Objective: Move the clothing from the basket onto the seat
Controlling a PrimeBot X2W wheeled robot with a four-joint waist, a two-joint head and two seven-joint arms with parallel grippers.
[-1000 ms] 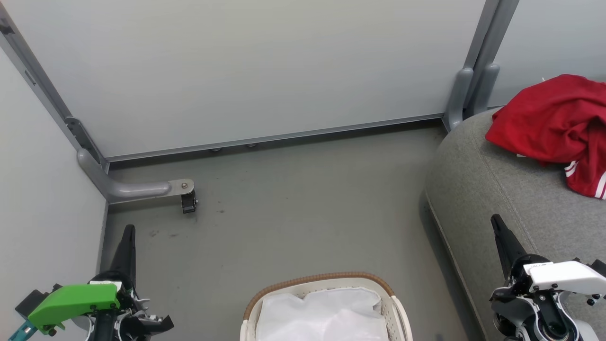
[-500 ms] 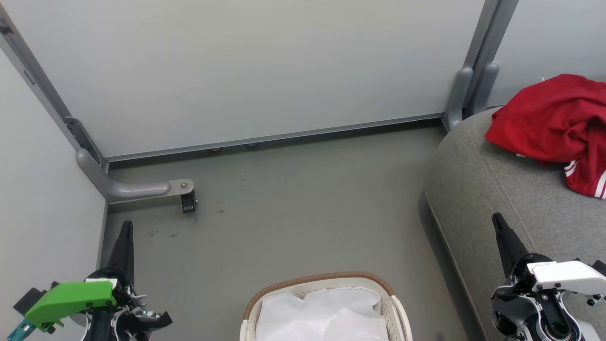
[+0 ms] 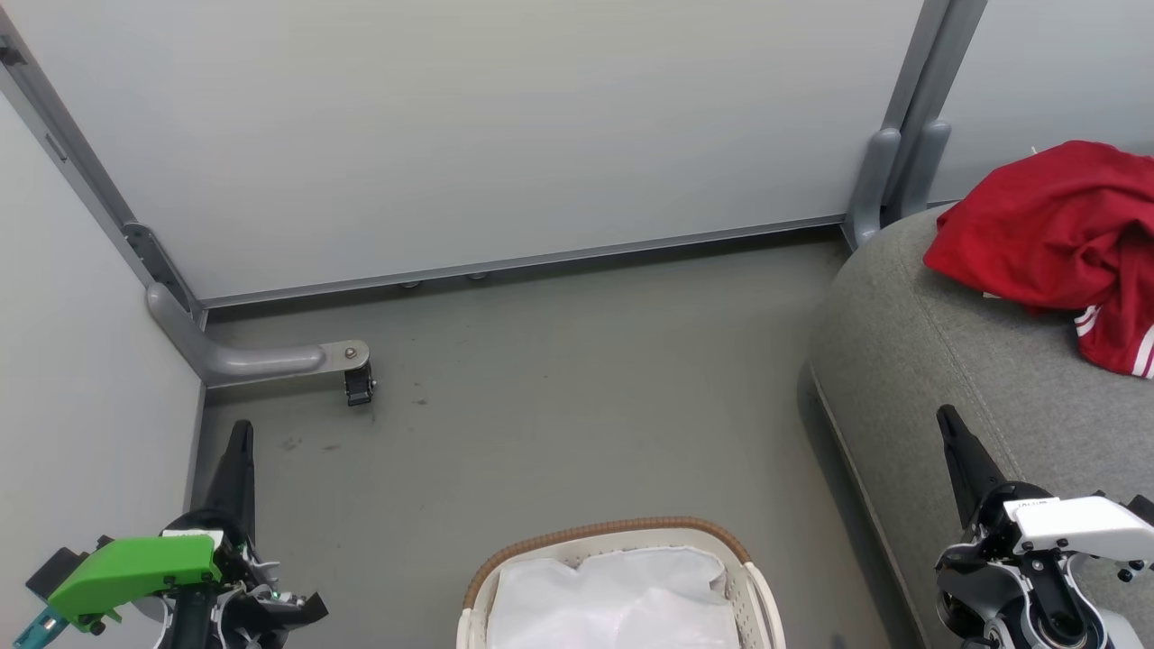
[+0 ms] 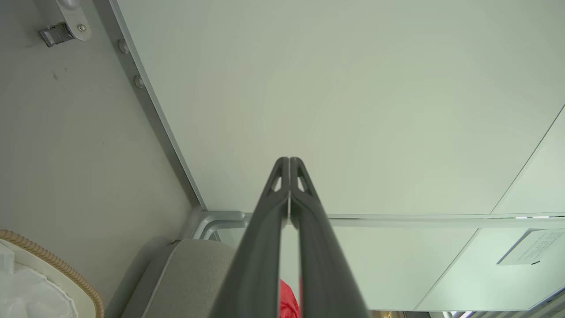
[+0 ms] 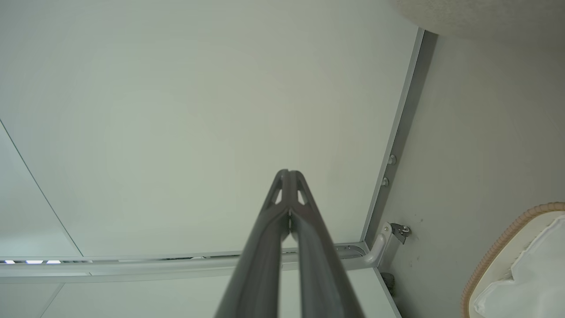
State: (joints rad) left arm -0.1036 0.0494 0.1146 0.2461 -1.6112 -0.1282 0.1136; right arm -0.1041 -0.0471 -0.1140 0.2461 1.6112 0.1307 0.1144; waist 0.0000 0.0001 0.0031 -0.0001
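Left gripper (image 3: 240,434) and right gripper (image 3: 946,419) closed, empty; castor foot (image 3: 358,385) on floor (image 3: 577,406) beyond basket (image 3: 613,528)

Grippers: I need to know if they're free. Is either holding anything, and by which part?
Nothing is held: left gripper and right gripper are both shut, empty; the clothing lies on the seat.

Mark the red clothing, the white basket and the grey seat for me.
Bright red fabric clothing with white stripes (image 3: 1037,225): head view, middle of the heap.
Oval white plastic basket with brown woven rim (image 3: 613,525): head view, far rim.
Large grey woven-fabric seat (image 3: 911,361): head view, bare cushion beside the seam.
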